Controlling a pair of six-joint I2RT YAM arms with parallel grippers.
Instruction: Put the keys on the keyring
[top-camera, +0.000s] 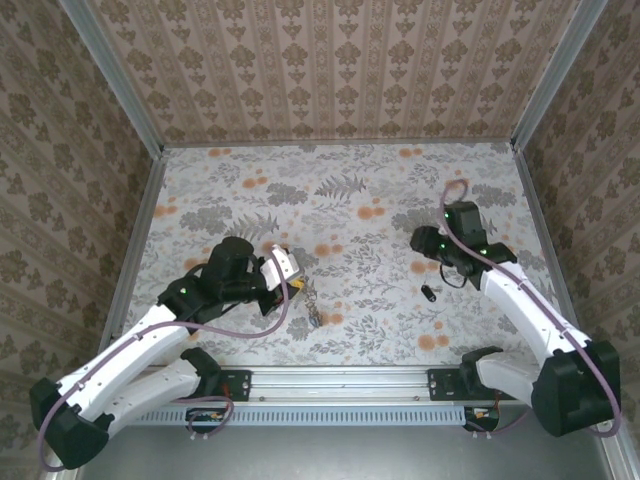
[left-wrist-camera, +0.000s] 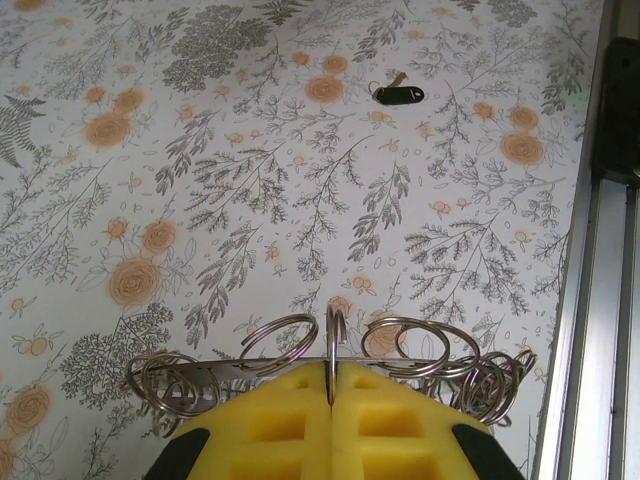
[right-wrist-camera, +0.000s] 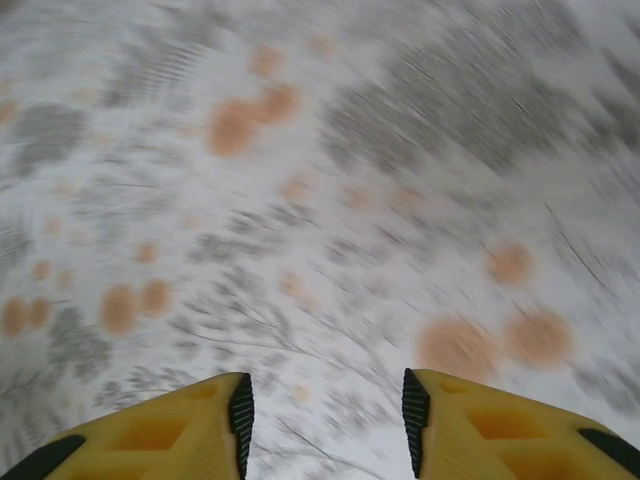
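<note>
Between the left gripper's (left-wrist-camera: 330, 378) yellow fingers: the keyring (left-wrist-camera: 290, 340), clamped tight, wire loops fanning out to either side of the tips. Left arm reaches forward and inward, gripper well above the table. The key (left-wrist-camera: 398, 95) lies flat on the table (top-camera: 350, 190), well ahead of this gripper. Right gripper (right-wrist-camera: 325, 405): fingers parted, grasping nothing. Its view is blurred, but it seems tilted down over the table.
</note>
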